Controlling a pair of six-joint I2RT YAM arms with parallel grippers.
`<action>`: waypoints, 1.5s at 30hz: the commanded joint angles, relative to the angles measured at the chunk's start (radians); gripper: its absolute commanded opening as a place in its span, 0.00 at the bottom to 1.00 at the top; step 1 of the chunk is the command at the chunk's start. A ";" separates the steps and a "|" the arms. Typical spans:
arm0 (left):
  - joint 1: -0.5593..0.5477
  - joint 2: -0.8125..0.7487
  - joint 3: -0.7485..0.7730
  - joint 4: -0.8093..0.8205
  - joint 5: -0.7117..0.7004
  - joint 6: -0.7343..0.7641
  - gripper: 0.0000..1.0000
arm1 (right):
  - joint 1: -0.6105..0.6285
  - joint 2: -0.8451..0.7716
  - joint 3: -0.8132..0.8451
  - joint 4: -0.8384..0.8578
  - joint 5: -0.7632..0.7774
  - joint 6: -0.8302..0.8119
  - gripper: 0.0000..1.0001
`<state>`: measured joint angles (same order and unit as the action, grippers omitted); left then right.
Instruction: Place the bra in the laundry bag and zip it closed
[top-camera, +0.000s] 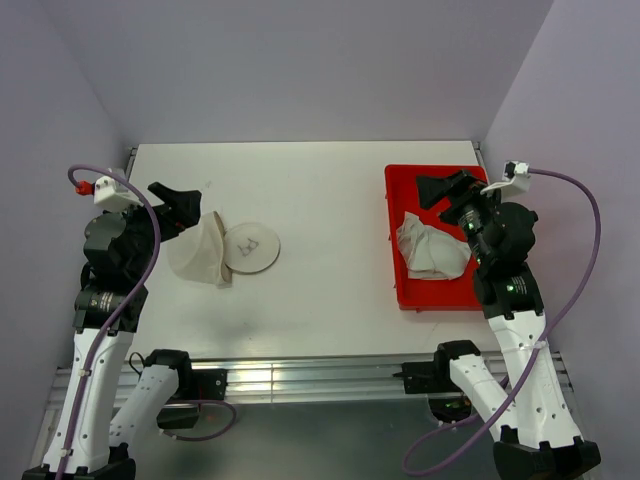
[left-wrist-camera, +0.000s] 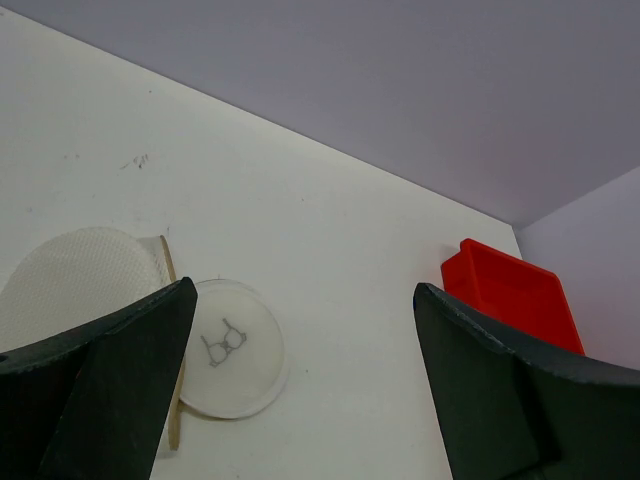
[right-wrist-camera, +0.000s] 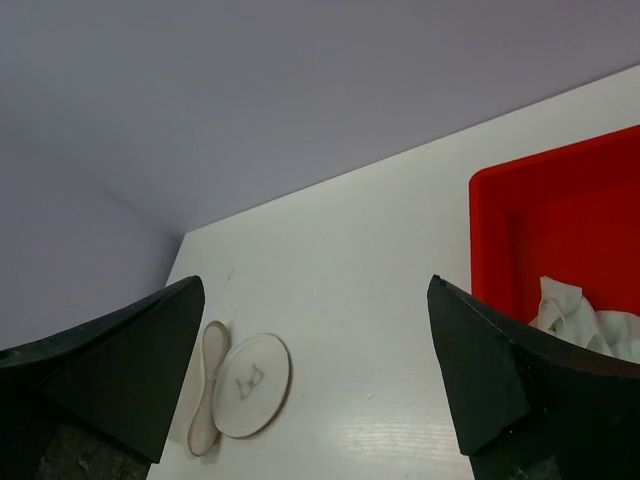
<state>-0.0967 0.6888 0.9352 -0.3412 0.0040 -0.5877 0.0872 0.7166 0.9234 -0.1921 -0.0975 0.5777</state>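
The laundry bag (top-camera: 215, 252) lies on the left of the white table, its mesh dome beside a round disc face printed with a small dark bra outline (left-wrist-camera: 236, 348) (right-wrist-camera: 250, 385). The white bra (top-camera: 430, 250) sits crumpled in the red tray (top-camera: 415, 295) on the right; its edge shows in the right wrist view (right-wrist-camera: 585, 315). My left gripper (top-camera: 178, 207) (left-wrist-camera: 305, 290) is open just left of the bag, holding nothing. My right gripper (top-camera: 447, 190) (right-wrist-camera: 315, 285) is open over the far part of the tray, behind the bra, empty.
The red tray (left-wrist-camera: 515, 295) (right-wrist-camera: 560, 215) stands by the table's right edge. Purple walls close the table in at the back and on both sides. Bare white tabletop (top-camera: 330, 230) lies between the bag and the tray.
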 joint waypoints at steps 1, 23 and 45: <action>0.006 -0.008 -0.003 0.037 0.016 0.017 0.98 | -0.003 -0.005 0.023 -0.007 0.022 -0.015 1.00; 0.028 0.044 0.022 -0.042 -0.113 -0.011 0.95 | -0.003 0.167 0.129 -0.245 0.139 -0.004 0.99; 0.028 0.158 0.025 -0.041 0.004 -0.043 0.91 | -0.038 0.503 0.046 -0.463 0.435 0.063 0.68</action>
<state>-0.0750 0.8429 0.9360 -0.4091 -0.0422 -0.6247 0.0540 1.1763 0.9432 -0.6521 0.3031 0.6235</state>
